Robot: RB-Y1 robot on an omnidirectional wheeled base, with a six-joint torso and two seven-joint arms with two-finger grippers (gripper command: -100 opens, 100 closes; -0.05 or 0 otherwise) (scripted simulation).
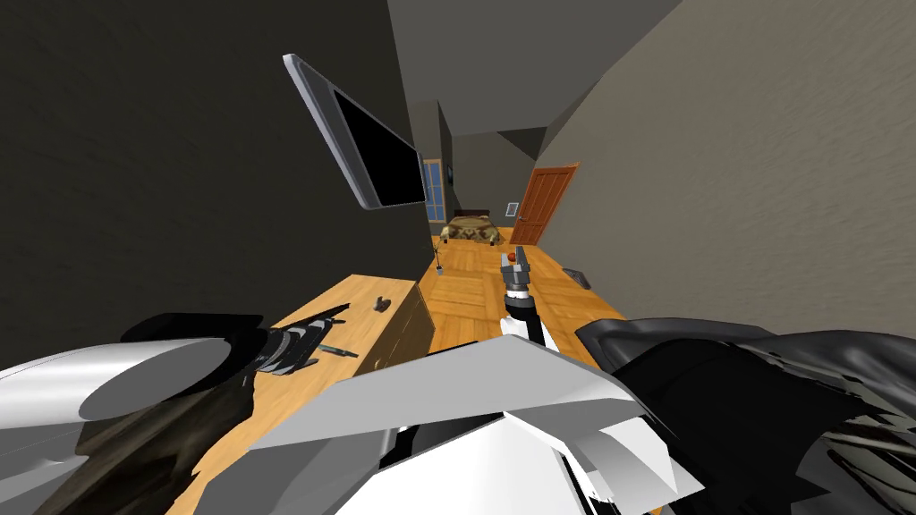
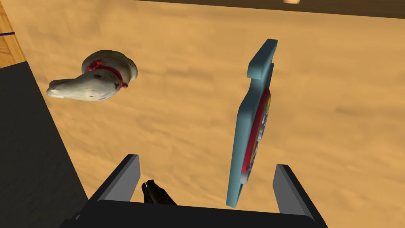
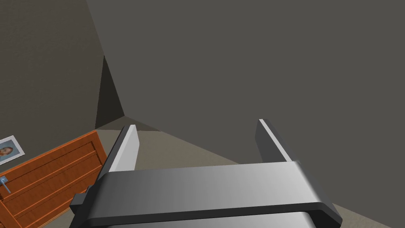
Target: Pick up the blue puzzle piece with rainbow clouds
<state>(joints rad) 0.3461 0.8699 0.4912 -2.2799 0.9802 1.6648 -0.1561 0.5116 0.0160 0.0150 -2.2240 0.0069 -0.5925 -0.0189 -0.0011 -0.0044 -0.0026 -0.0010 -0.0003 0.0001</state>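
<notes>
Warm wooden boards run down a hallway toward an orange door (image 1: 543,204), and close on the robot's left stands a light wooden dresser (image 1: 360,295) with drawer fronts showing below its top edge. On the wall above it hangs a flat black screen (image 1: 380,152). The left gripper (image 2: 206,162) reaches over the dresser top, its two fingers spread wide and holding nothing. The blue puzzle piece (image 2: 244,118) sits on the dresser top between those fingers, seen edge-on, nearer to one finger than the other and touched by neither. Its face, turned toward the nearer finger, shows a red band and a sliver of rainbow colour. A small dark object (image 2: 157,194) lies close to the gripper's body, beside the other finger. Well apart from the piece, a pale toy animal (image 2: 95,81) with a red collar lies on the same surface. The right gripper (image 3: 196,124) is held out in front of the robot over the hallway floor, its fingers also apart and empty.
</notes>
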